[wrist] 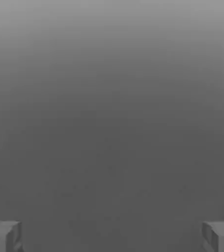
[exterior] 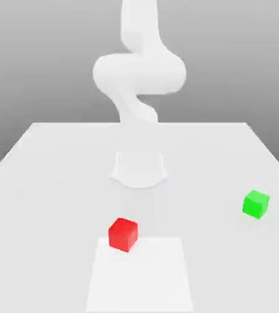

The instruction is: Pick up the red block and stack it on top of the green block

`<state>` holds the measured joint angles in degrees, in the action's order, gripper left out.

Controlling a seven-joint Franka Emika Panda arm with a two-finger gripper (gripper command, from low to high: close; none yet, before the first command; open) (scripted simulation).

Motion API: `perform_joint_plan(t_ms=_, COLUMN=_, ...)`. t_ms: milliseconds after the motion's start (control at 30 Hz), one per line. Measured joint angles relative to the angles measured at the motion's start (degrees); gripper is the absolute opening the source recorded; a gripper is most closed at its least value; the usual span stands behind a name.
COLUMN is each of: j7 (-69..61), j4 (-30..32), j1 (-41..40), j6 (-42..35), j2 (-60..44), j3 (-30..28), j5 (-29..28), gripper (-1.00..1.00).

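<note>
Your exterior view looks down across the table (exterior: 56,202) toward the arm (exterior: 140,73); your hand view faces plain grey beyond the gripper (wrist: 112,237).

Your robot arm (exterior: 140,73) runs out of the exterior view at its top edge, so its upper part is cut off. You get only part of each gripper finger (wrist: 6,236) at the hand view's border. The red block (exterior: 123,235) hides part of the white square (exterior: 141,278) from you.
</note>
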<state>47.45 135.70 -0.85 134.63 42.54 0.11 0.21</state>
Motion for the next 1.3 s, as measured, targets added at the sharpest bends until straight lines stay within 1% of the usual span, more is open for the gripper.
perform_joint_plan(t_ms=400, j7=10.0, j4=22.8, j1=-5.0, j6=16.4, j2=-19.6, j3=1.5, j5=1.0, gripper=0.0)
perform_joint_plan(t_ms=533, j7=14.1, j4=31.0, j1=-6.8, j6=23.6, j2=-28.5, j3=2.1, j5=1.0, gripper=0.0)
perform_joint_plan(t_ms=600, j7=15.5, j4=32.9, j1=-7.2, j6=29.9, j2=-36.7, j3=1.9, j5=1.1, gripper=0.0)
perform_joint_plan(t_ms=767, j7=16.6, j4=32.5, j1=-6.8, j6=40.3, j2=-49.3, j3=1.0, j5=0.3, gripper=0.0)
perform_joint_plan(t_ms=800, j7=16.8, j4=32.2, j1=-6.3, j6=42.0, j2=-51.2, j3=0.4, j5=0.1, gripper=-1.0)
perform_joint_plan(t_ms=1033, j7=17.1, j4=32.2, j1=-6.3, j6=42.4, j2=-51.6, j3=0.4, j5=-0.3, gripper=-1.0)
perform_joint_plan(t_ms=1167, j7=16.3, j4=33.1, j1=-6.8, j6=36.5, j2=-44.8, j3=1.2, j5=0.8, gripper=-1.0)
perform_joint_plan(t_ms=1300, j7=16.5, j4=34.3, j1=-7.0, j6=29.4, j2=-36.6, j3=1.4, j5=0.6, gripper=-1.0)
